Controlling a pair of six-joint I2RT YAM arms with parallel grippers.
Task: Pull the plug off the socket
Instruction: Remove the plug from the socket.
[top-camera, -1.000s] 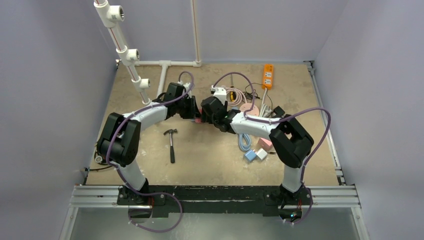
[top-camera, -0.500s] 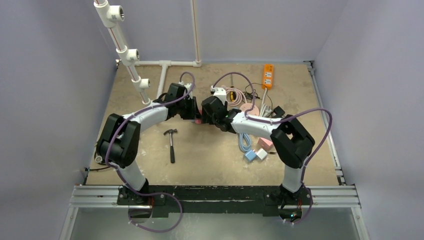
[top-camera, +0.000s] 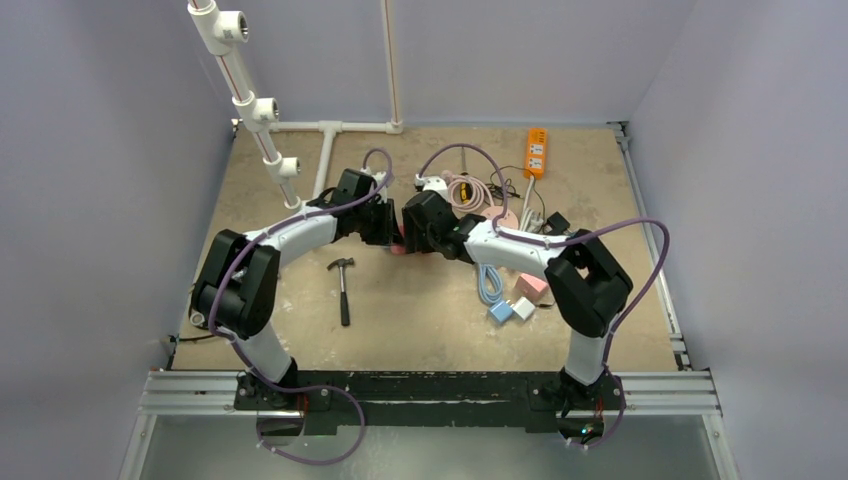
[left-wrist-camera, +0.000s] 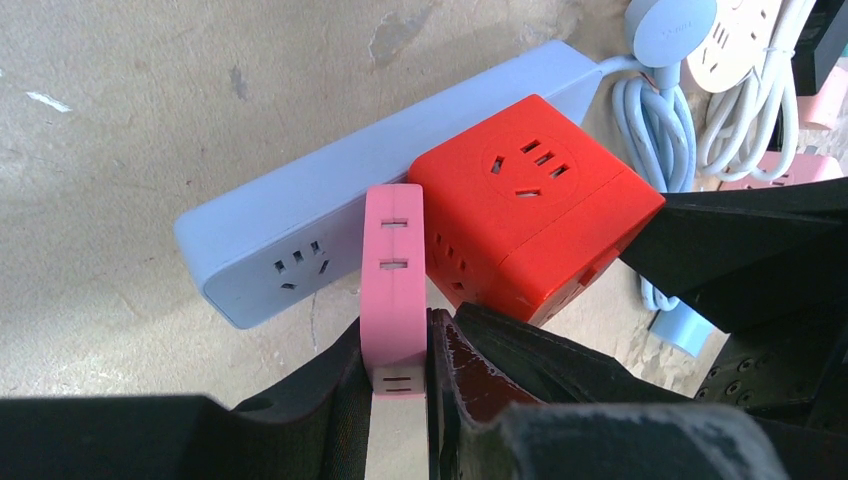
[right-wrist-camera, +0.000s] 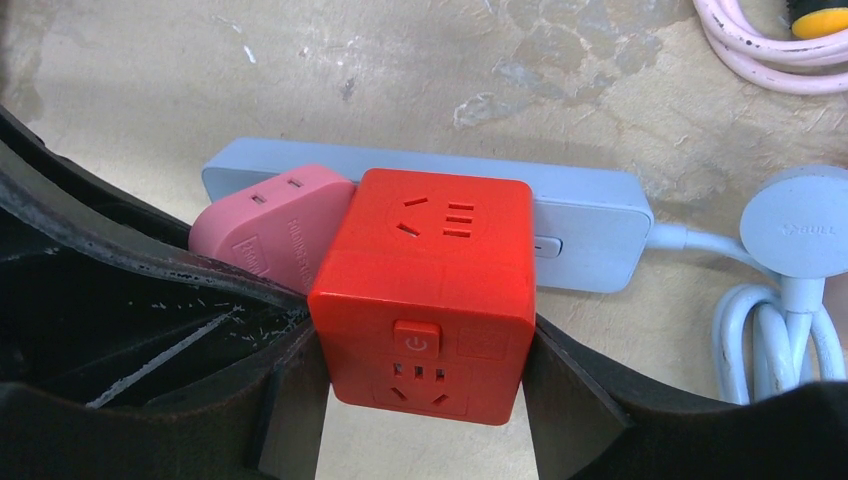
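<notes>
A pink plug adapter (left-wrist-camera: 393, 270) sits pressed against the side of a red cube socket (left-wrist-camera: 535, 205); whether they are still joined is hidden. Both lie on or against a light blue power strip (left-wrist-camera: 300, 225). My left gripper (left-wrist-camera: 398, 360) is shut on the pink plug's flat sides. In the right wrist view my right gripper (right-wrist-camera: 425, 385) is shut on the red cube (right-wrist-camera: 425, 260), one finger on each side, with the pink plug (right-wrist-camera: 270, 225) at its left and the strip (right-wrist-camera: 585, 220) behind. In the top view the two grippers (top-camera: 385, 225) (top-camera: 412, 228) meet nose to nose at mid-table.
A hammer (top-camera: 343, 285) lies near the left arm. Coiled cables (top-camera: 470, 190), an orange power strip (top-camera: 537, 150) and small pink, blue and white cubes (top-camera: 515, 300) crowd the right. White pipes (top-camera: 262, 110) stand at the back left. A light blue cord coil (right-wrist-camera: 790, 300) lies right of the strip.
Both wrists have shifted slightly; the right gripper has edged toward the front. Both grips are the same as before.
</notes>
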